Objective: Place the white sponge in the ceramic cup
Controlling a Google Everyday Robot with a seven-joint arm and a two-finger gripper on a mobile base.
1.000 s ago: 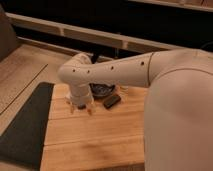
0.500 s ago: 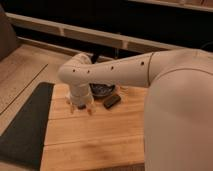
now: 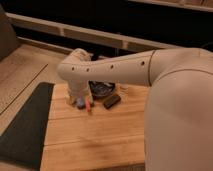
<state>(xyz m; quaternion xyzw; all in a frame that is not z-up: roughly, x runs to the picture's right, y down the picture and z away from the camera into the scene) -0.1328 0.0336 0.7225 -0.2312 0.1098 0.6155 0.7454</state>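
My gripper (image 3: 82,101) points down over the left part of the wooden board (image 3: 95,135), just left of the dark bowl. A small pale bluish chunk shows right at the gripper's tip, low over the board. I cannot tell whether it is held or resting on the wood. The ceramic cup does not show; my arm (image 3: 115,70) covers the area behind the gripper.
A wide dark round bowl (image 3: 102,90) sits at the board's far edge. A dark brown block (image 3: 111,101) lies in front of it, and a small orange thing (image 3: 90,105) lies beside the gripper. A dark mat (image 3: 25,125) lies left of the board.
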